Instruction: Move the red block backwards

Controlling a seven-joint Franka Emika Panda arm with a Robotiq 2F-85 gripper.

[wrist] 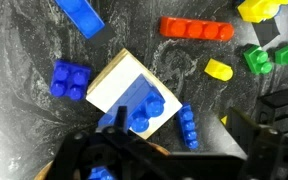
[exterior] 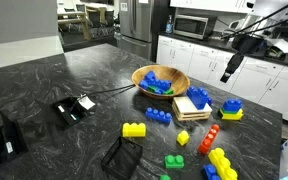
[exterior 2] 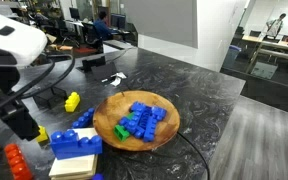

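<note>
The red block (wrist: 196, 29) lies flat on the dark marble counter (exterior: 74, 75). In the wrist view it is at 1 o'clock from the wooden block (wrist: 109, 82) (a blue brick (wrist: 144, 108) sits on top of that one). A small yellow brick (wrist: 218, 70) lies near it at 5 o'clock. In an exterior view the red block is at 5 o'clock from the wooden bowl (exterior: 137, 78). The gripper (exterior: 227, 74) hangs in the air well apart from it, jaws spread and holding nothing.

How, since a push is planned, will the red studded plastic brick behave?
The red studded plastic brick lies flat on the dark countertop, so it probably slides, not tips. It looks rigid, likely light. Pushed off-centre, it may swivel, being elongated.
</note>
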